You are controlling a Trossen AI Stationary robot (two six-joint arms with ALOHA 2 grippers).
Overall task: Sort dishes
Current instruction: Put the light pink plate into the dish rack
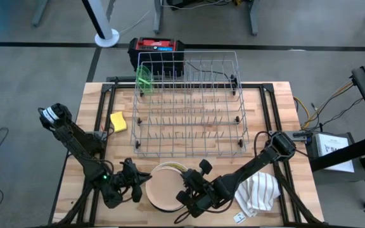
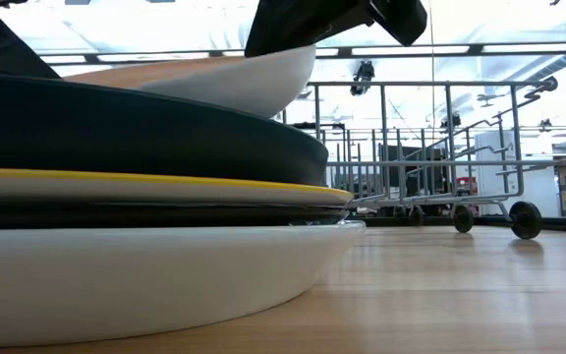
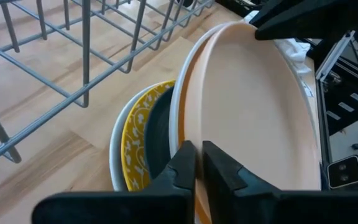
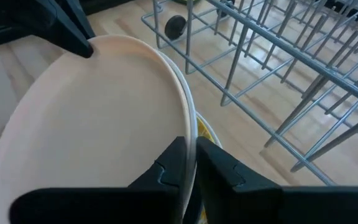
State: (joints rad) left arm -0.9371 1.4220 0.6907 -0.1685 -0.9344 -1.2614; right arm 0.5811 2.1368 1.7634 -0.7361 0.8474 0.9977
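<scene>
Stack of dishes sits at the near edge of the surface, in front of the wire rack. From above: peach plate on top, left hand at its left rim, right hand at its right rim. Green bowl stands in the rack's far-left corner. Sponge lies just left of the rack, striped cloth under the right arm.

Low view: stack fills the left side. White dish at the bottom, a dark layer, a yellow-edged plate, a dark bowl, then a tilted white dish with the peach one in it. A dark hand comes in from above onto the raised rim; it's the right one. Rack behind.

Left wrist: left hand clamped on the peach plate rim, fingers nearly together. White rim, yellow patterned plate and dark dish show beside it. Other hand on the far rim.

Right wrist: right hand pinching the peach plate rim, narrow gap. Left hand on the opposite edge, rack beyond.
</scene>
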